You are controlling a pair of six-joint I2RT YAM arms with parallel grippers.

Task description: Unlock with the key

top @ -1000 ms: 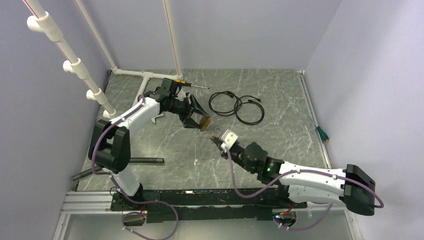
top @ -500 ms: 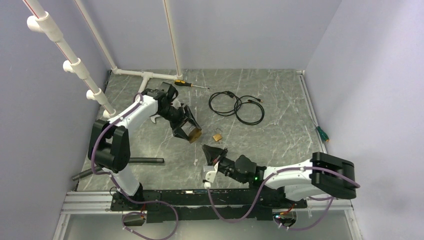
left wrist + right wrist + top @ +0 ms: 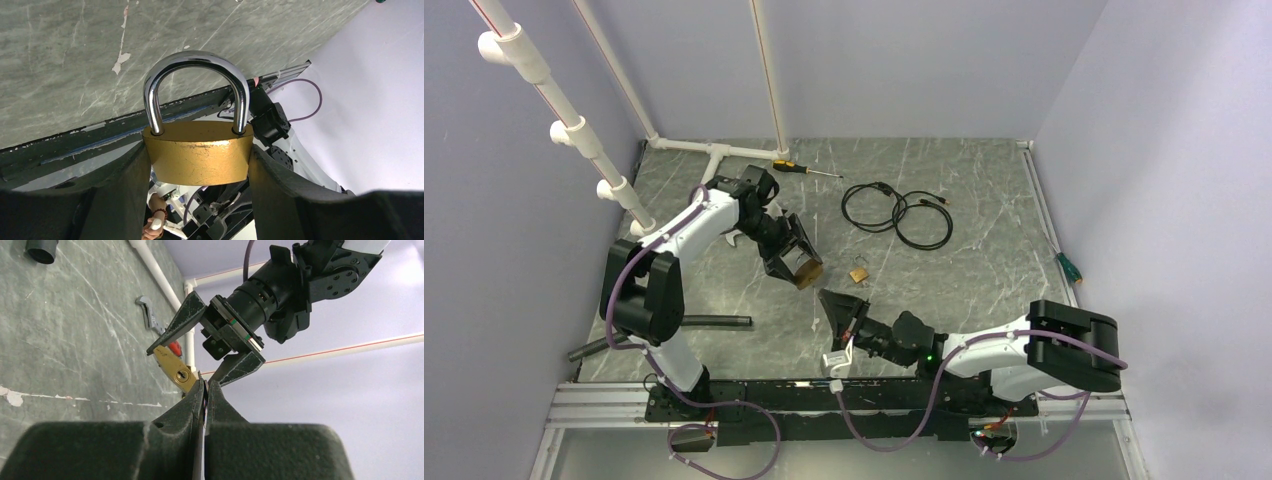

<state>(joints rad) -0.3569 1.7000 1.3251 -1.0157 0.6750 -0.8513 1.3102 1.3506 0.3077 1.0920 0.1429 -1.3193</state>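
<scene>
My left gripper (image 3: 796,264) is shut on a brass padlock (image 3: 807,271) and holds it above the table, left of centre. In the left wrist view the padlock body (image 3: 200,152) is clamped between the two black fingers (image 3: 115,195), with its steel shackle (image 3: 195,62) closed and pointing away. My right gripper (image 3: 828,297) sits just below and right of it, pointing up at it. In the right wrist view its jaws (image 3: 204,385) are shut on a thin key seen edge-on. The tips are close under the padlock's keyhole (image 3: 183,375), not touching it.
A second small brass padlock (image 3: 858,272) lies on the table right of the held one. Black cable coils (image 3: 899,212) lie behind. There is a yellow-handled screwdriver (image 3: 796,167), a green screwdriver (image 3: 1067,266) at the right edge, a black tube (image 3: 714,322) and white pipes (image 3: 714,150).
My right arm swung back toward the near edge and left, its gripper now pointing up at the padlock. My left gripper brought the padlock down and nearer. The small padlock on the table stayed where it was.
</scene>
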